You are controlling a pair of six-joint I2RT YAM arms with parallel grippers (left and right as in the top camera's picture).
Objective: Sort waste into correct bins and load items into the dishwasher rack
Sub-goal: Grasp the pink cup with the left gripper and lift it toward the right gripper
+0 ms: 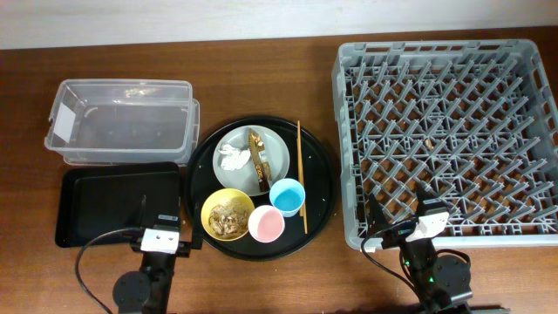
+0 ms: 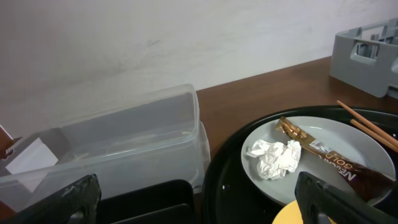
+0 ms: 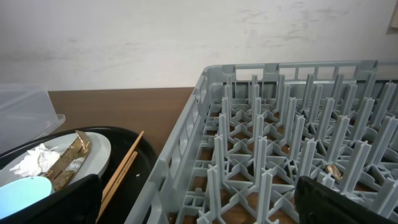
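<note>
On the round black tray (image 1: 321, 187) stand a grey-green plate (image 1: 277, 150) with a white tissue (image 1: 233, 158) and a golden-brown wrapper (image 1: 259, 157), a yellow bowl (image 1: 214, 206) of food scraps (image 1: 230, 217), a blue cup (image 1: 287, 196), a pink cup (image 1: 266, 223) and chopsticks (image 1: 301, 179). The clear tub (image 1: 122, 122) and black rectangular tray (image 1: 113, 205) lie at the left. The grey rack (image 1: 449, 139) stands at the right. My left gripper (image 1: 164, 214) (image 2: 199, 205) is open and empty over the black tray's right end. My right gripper (image 1: 397, 209) (image 3: 199, 202) is open and empty over the rack's near left corner.
The left wrist view shows the tissue (image 2: 273, 158), wrapper (image 2: 323, 149) and clear tub (image 2: 124, 137). The right wrist view shows the rack's pegs (image 3: 280, 143), the chopsticks (image 3: 121, 168) and a small brown scrap (image 3: 333, 171) on the rack floor. A white wall runs behind the table.
</note>
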